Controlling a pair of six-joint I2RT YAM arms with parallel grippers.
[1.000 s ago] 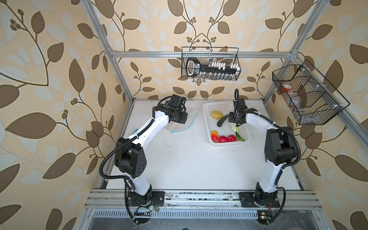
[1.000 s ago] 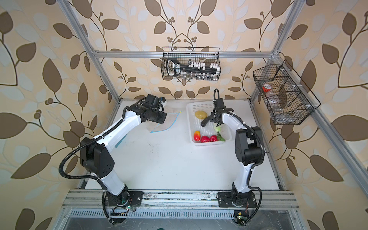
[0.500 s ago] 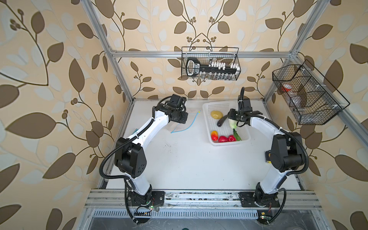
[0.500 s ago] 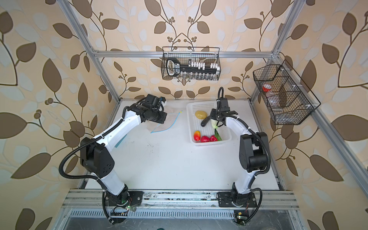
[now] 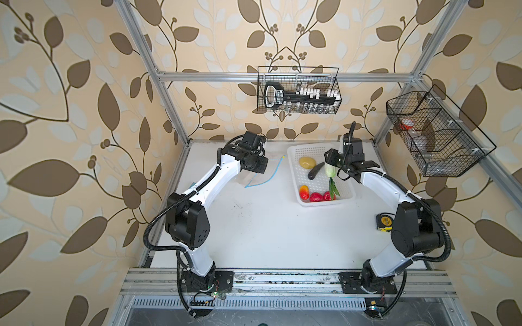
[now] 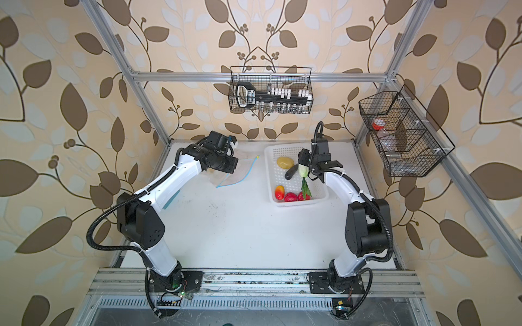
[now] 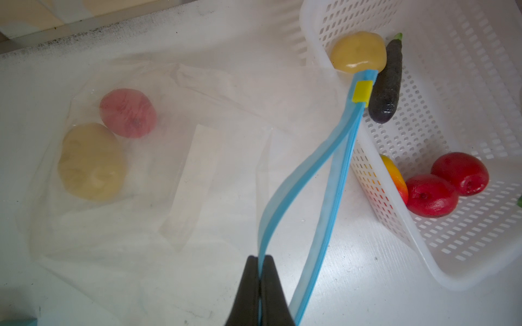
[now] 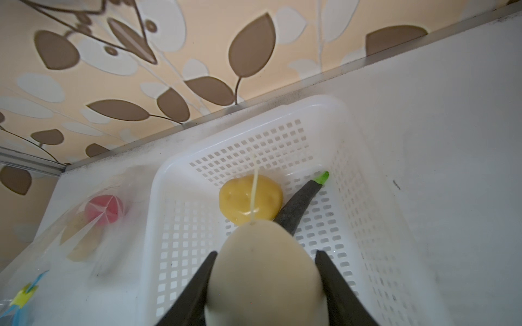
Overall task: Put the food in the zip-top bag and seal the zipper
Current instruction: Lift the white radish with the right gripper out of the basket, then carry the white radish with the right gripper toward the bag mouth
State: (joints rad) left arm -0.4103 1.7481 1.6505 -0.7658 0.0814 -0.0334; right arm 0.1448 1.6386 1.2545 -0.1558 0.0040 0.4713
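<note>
The clear zip-top bag (image 7: 197, 158) lies at the back left of the table, with a potato (image 7: 91, 161) and a red tomato (image 7: 128, 113) inside. My left gripper (image 7: 260, 261) is shut on one lip of the blue zipper (image 7: 285, 194) and holds the mouth apart; the yellow slider (image 7: 362, 91) sits at the far end. My right gripper (image 8: 266, 254) is shut on the white-green cabbage (image 5: 329, 170), held above the white basket (image 5: 293, 149). A potato (image 5: 307, 162), an eggplant (image 5: 315, 170), a mango (image 5: 303, 192) and two red tomatoes (image 5: 315, 196) are in the basket.
A yellow tape measure (image 5: 384, 221) lies at the table's right edge behind the right arm. Black wire baskets hang on the back wall (image 5: 299, 93) and on the right wall (image 5: 435, 135). A teal strip (image 6: 172, 197) lies under the left arm.
My right gripper has lifted the cabbage a little toward the back of the basket and the right elbow has swung outward. The left arm and the bag have not moved.
</note>
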